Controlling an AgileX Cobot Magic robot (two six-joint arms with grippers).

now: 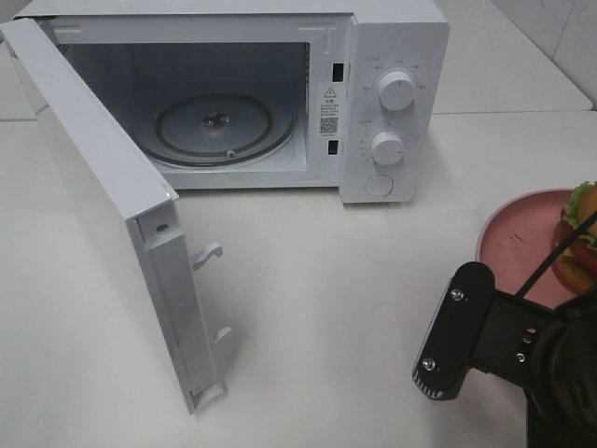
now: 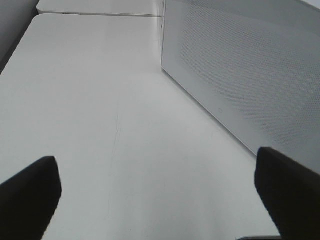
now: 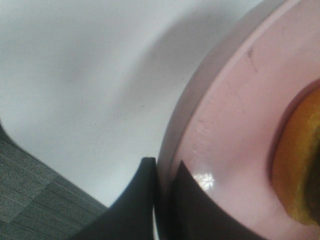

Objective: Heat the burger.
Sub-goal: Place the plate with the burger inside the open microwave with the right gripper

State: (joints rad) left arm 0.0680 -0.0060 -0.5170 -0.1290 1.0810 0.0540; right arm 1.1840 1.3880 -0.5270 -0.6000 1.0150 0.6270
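Observation:
The burger [image 1: 578, 238] rests on a round pink plate [image 1: 518, 238] at the table's right edge, partly cut off by the frame. In the right wrist view my right gripper [image 3: 162, 172] is shut on the rim of the pink plate [image 3: 240, 125], with the burger's golden bun [image 3: 300, 165] just beyond. My right arm [image 1: 494, 345] hides those fingers in the exterior high view. The white microwave [image 1: 392, 56] stands open, its glass turntable [image 1: 219, 126] bare. My left gripper [image 2: 157, 200] is open and holds nothing, beside the door's outer face [image 2: 250, 65].
The microwave door [image 1: 103, 187] swings out toward the front left, its latch hooks [image 1: 207, 254] pointing right. Two dials [image 1: 396, 91] sit on the control panel. The table's near edge and grey floor [image 3: 30, 185] show close to the plate.

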